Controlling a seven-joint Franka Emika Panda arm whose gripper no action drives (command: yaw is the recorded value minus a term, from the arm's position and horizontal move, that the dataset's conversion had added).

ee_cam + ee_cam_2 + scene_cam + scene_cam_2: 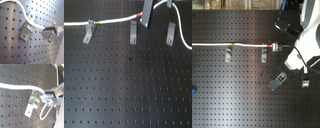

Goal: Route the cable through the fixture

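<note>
Lots is cut off here. In the first exterior view the hand [146,14] is just a grey blade dropping in from the top edge, so the arm itself is out of frame; the cable [114,20] also runs off that view's left edge. In the second exterior view the white robot arm [306,45] covers the right side and hides where the cable [247,45] goes after the hand [275,47]. A small blue thing [194,90] at the second exterior view's left edge is too cropped to identify.

The hand is clenched on the cable right by its red-orange band [139,15]: in both wrist views the white cord ends between the metal fingers [50,29], and the second wrist view shows a loop of cable [45,111] hanging below the hand [46,96].

The cable lies on the black perforated bench [124,85], stretched nearly straight. Its green band [97,23] sits just beside the left clip [88,31] in the first exterior view, with the cord passing across the top of that clip. The middle clip [133,32] is right below the cord near the hand; whether the cord is seated in it, I can't tell. The third clip [170,33] stands apart, with slack cable curving down past it.

Clips are small bent grey metal brackets; up close in the first wrist view one bracket [27,28] looks matte with screw holes.
</note>
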